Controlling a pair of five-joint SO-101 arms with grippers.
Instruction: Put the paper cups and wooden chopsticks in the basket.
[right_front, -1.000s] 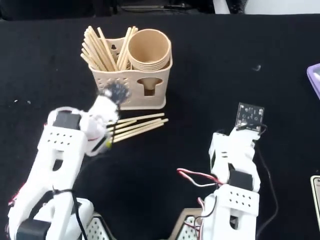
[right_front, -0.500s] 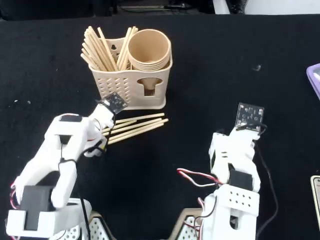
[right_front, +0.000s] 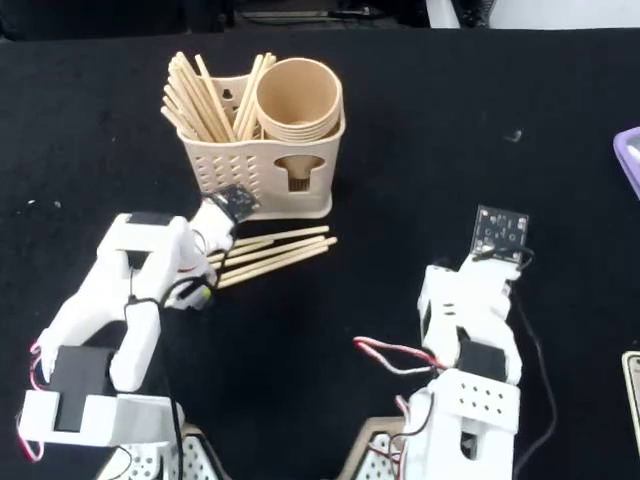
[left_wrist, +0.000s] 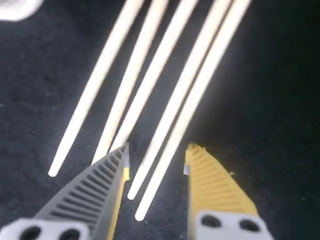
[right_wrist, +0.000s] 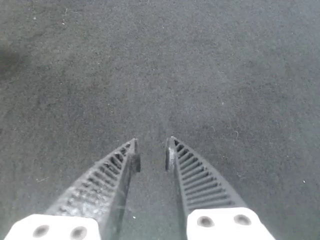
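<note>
Left arm shifted in over loose chopsticks (right_front: 275, 250); your left tool (left_wrist: 157, 150) gapes around two tips. Pinch there, they may swivel loose.

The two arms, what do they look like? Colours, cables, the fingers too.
The left arm and right arm are white plastic shells with black motor blocks. Thin red and white wires loop by the right arm's base. The left gripper has one grey ribbed finger and one yellow finger; the right gripper has two grey ribbed fingers.
</note>
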